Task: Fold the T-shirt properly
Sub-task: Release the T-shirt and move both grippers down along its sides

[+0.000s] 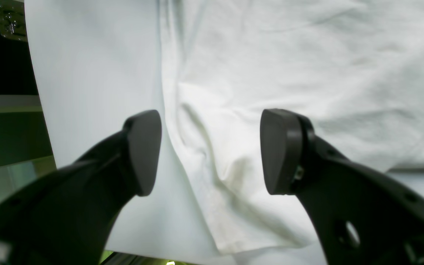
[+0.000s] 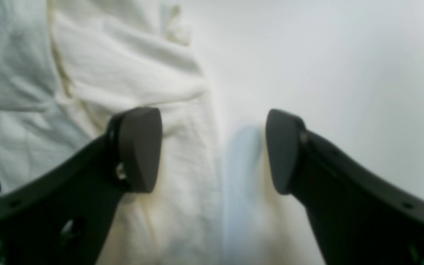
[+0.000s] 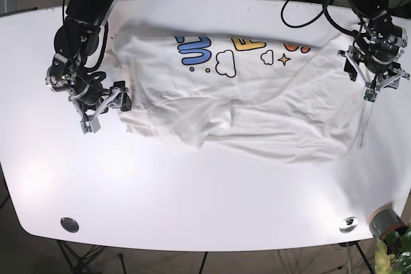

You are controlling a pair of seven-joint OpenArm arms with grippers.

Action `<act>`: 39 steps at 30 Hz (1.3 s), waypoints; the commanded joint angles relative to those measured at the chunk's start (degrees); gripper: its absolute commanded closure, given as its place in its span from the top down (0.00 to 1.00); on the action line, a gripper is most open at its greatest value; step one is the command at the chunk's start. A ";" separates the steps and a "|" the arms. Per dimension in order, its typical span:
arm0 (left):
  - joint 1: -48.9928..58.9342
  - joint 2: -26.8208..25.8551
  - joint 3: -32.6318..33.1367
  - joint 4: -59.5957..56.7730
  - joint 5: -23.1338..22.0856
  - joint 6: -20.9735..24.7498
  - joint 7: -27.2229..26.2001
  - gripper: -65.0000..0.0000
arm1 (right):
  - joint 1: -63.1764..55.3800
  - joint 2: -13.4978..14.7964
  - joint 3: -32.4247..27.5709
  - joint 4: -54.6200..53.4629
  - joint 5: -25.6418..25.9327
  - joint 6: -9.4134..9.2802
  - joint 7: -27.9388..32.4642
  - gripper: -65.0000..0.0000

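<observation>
The white T-shirt (image 3: 244, 104) is spread rumpled across the middle and upper part of the white table (image 3: 192, 203) in the base view, with its colourful print (image 3: 212, 52) up near the top edge. The right gripper (image 3: 106, 104) sits at the shirt's left edge, jaws wide with nothing in them. Same deal with the left gripper (image 3: 372, 75) at the right edge: jaws wide, shirt hem (image 1: 212, 154) underneath.
</observation>
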 commanded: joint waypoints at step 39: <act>-37.87 -10.34 2.80 -54.04 -0.05 12.07 -14.91 0.81 | 2.72 -1.48 0.18 -7.00 0.64 -0.06 6.24 0.06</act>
